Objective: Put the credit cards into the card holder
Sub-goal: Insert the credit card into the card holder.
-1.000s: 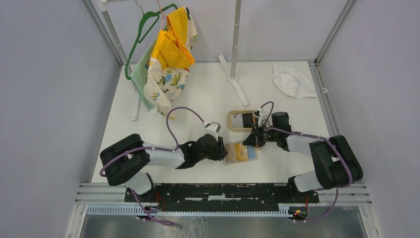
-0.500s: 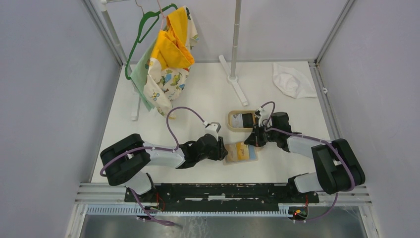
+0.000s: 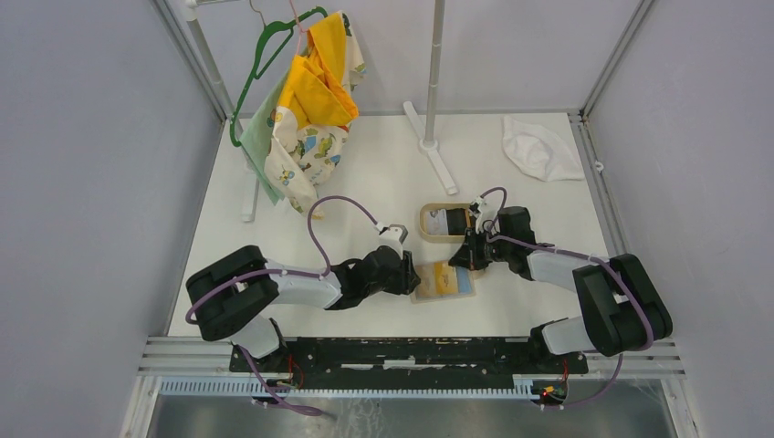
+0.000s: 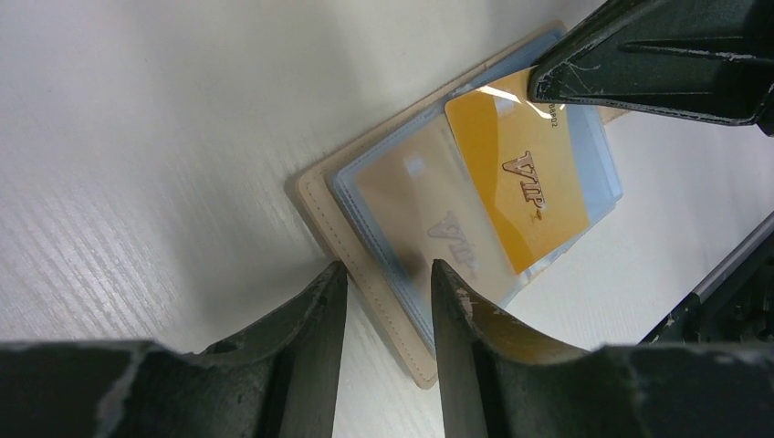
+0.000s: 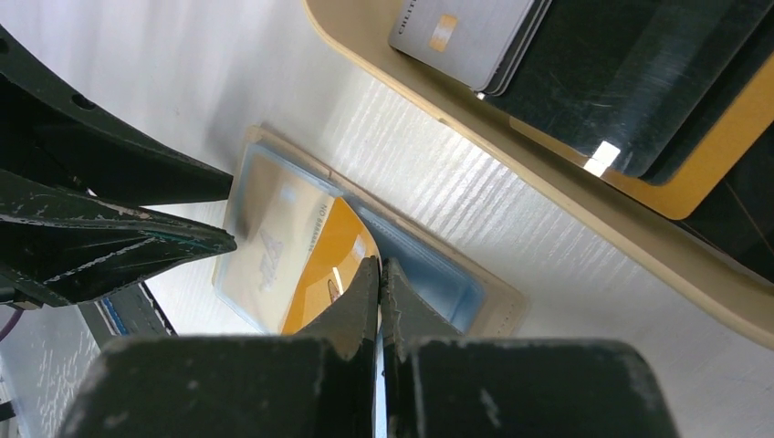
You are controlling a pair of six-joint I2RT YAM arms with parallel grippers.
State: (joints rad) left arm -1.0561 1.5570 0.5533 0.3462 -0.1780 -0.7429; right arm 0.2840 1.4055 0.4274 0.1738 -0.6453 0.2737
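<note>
The card holder (image 3: 444, 281) lies open and flat on the tabletop (image 3: 365, 182), at 6 o'clock from the oval tan tray (image 3: 425, 222). Its tan edge frames pale blue clear sleeves.

The left end effector (image 4: 388, 274) comes in from the holder's 9 o'clock. Its fingers are a narrow gap apart with the tan edge between the tips. I cannot tell whether they press on it.

The right end effector (image 5: 380, 269) reaches from 1 o'clock and is pinched tight on a corner of a gold card (image 4: 525, 182) marked VIP. That card lies slantwise on the sleeves, its far end under clear plastic. Another card (image 4: 429, 228) shows dimly through a sleeve beside it.

In the tray a grey card (image 5: 461, 32) rests on dark cards (image 5: 630, 82), with a gold one (image 5: 721, 155) beneath them.
</note>
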